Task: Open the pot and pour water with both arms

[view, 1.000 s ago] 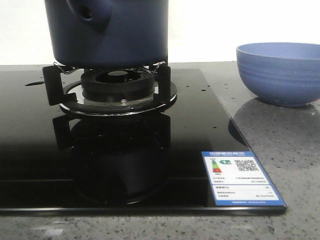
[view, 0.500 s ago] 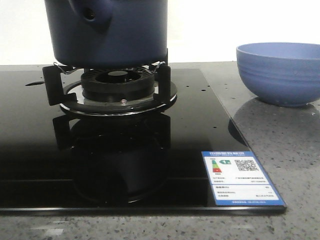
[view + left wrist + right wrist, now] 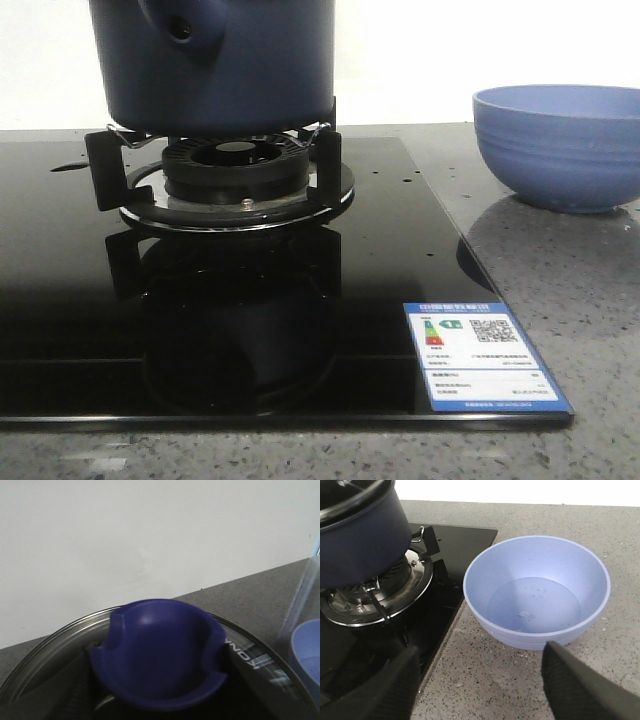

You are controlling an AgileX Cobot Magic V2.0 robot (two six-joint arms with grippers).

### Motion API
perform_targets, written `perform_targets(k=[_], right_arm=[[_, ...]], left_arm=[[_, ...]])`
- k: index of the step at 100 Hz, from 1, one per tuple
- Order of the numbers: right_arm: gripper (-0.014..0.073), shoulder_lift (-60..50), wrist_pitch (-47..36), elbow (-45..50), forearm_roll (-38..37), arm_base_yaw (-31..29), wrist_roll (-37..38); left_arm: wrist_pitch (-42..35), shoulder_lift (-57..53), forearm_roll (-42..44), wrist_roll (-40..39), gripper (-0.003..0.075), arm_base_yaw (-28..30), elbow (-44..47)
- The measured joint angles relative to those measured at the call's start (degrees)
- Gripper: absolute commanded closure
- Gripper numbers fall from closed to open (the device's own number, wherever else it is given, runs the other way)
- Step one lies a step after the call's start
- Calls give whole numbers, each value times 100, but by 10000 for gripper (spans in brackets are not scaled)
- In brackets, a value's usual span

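Observation:
The dark navy pot (image 3: pixel 220 60) stands on the burner grate (image 3: pixel 325 165); its side stub with the round hole faces the front. It also shows in the right wrist view (image 3: pixel 360 540). In the left wrist view its glass lid (image 3: pixel 50 645) carries a blue knob (image 3: pixel 160 650). My left gripper (image 3: pixel 160 682) sits round that knob, with dark fingers (image 3: pixel 80 680) pressed against both sides. My right gripper (image 3: pixel 485 690) is open and empty, raised and pointing down towards the light-blue bowl (image 3: pixel 535 590), which holds a little water.
The black glass hob (image 3: pixel 300 280) carries the burner (image 3: pixel 235 165) and an energy label (image 3: pixel 485 355) at its front right corner. The light-blue bowl (image 3: pixel 560 145) stands on the speckled grey counter (image 3: pixel 560 290) to the right of the hob. A white wall lies behind.
The pot has turned very slightly on the grate. The bowl has not moved.

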Motion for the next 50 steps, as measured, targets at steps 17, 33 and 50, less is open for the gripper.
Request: perform_targets(k=[17,33,50], right_arm=[[136,0,0,0,0,0,0],[136,0,0,-10,-45,0,0],[136,233,195,-253,-171,-16,0]], left_arm=[[0,-285,0,0,324,0,0],[0,-605,0,0,324,71,0],[73,-1076,0,0,324,431,0]])
